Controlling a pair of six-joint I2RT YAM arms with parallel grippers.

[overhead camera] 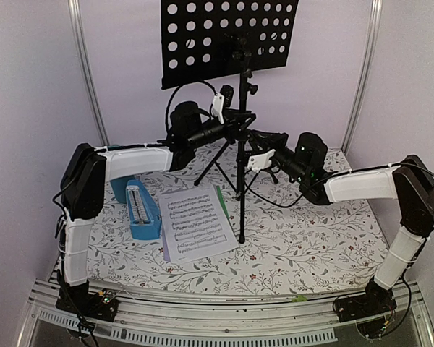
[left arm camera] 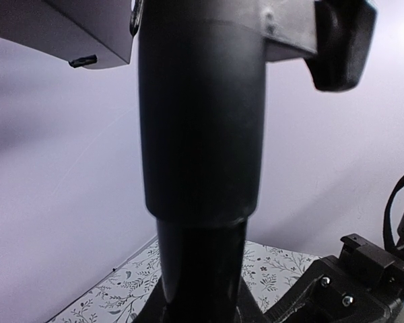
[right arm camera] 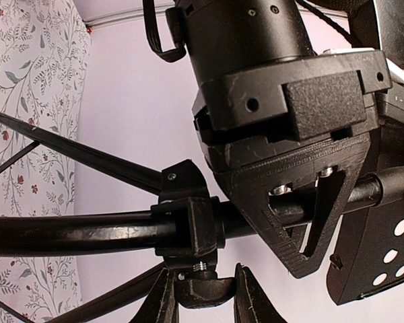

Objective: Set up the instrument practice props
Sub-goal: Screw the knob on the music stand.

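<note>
stand step in hand: left gripper (overhead camera: 233,124) is clamping the pole (left arm camera: 202,134) of the black music stand (overhead camera: 228,40), which is standing upright at far centre, right gripper (right arm camera: 202,306) is pinching its collar knob (right arm camera: 200,282), next probably needing a knob twist, sheet music (overhead camera: 195,224) and blue metronome (overhead camera: 141,210) lying near left.

White arm links (overhead camera: 137,160), black joints (overhead camera: 83,184), looped black cables (right arm camera: 150,30), silver screws (right arm camera: 281,191)

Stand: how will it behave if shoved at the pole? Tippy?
Stand is likely top-heavy: its wide desk sits high on a thin pole. The legs look thin and spread little, so a high shove may tip it. Pole looks rigid, smooth, maybe slippery.
</note>
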